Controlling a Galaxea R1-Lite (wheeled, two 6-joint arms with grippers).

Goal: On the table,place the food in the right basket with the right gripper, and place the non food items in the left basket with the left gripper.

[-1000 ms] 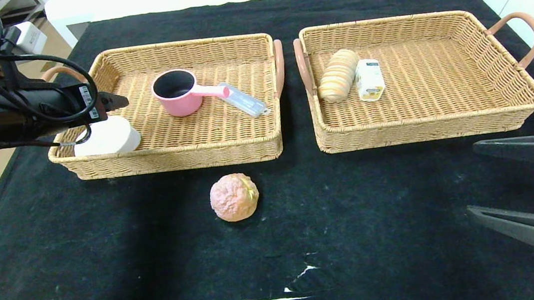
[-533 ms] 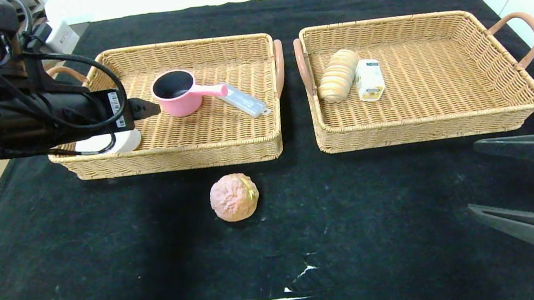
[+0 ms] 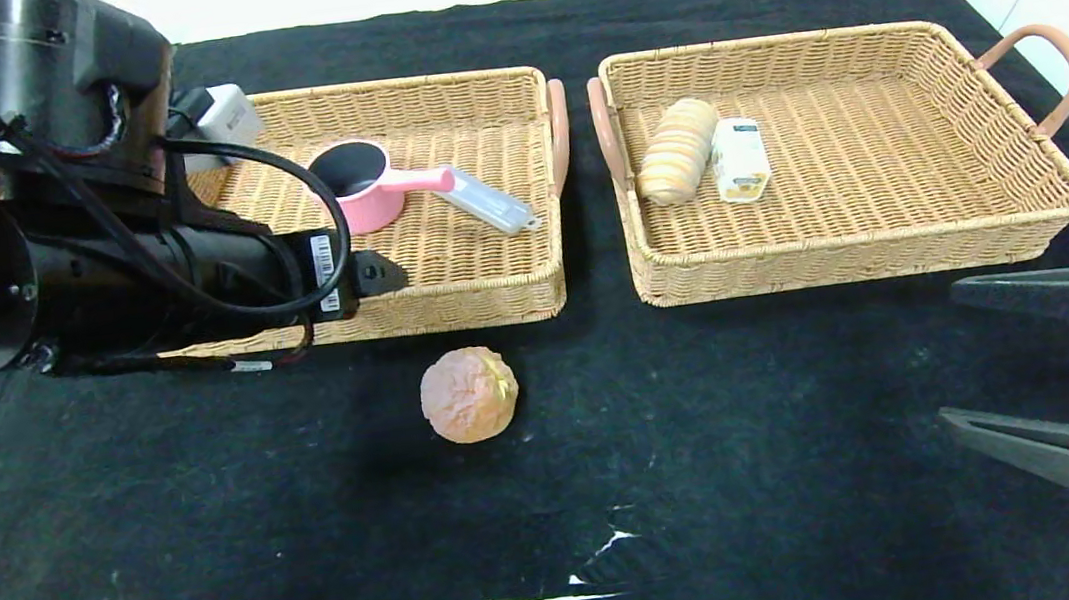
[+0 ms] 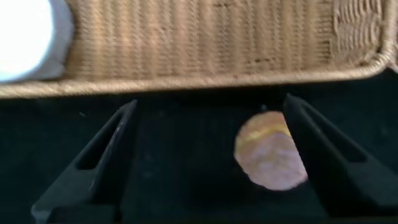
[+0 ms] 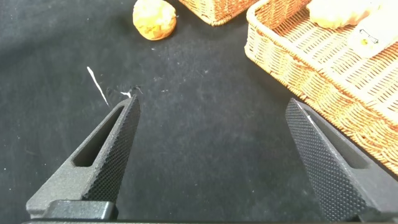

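Bun: last food on desk, near left basket
Right end effector: fingers apart, empty; should stay clear
Left end effector: fingers apart, empty, above bun; should straddle bun, close gently

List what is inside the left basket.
The left basket holds a pink pot and a clear case. The left arm covers its near-left corner; the wrist view shows something white there.

The left arm is built as a thick black cylinder with a round end cap fixed by small screws, topped by a grey metallic joint. Black cables are looped around it, and a white barcode label is stuck near the wrist. The right gripper is made of dark grey plastic — two long tapered jaws with triangular cut-outs — and textured inner faces are seen.
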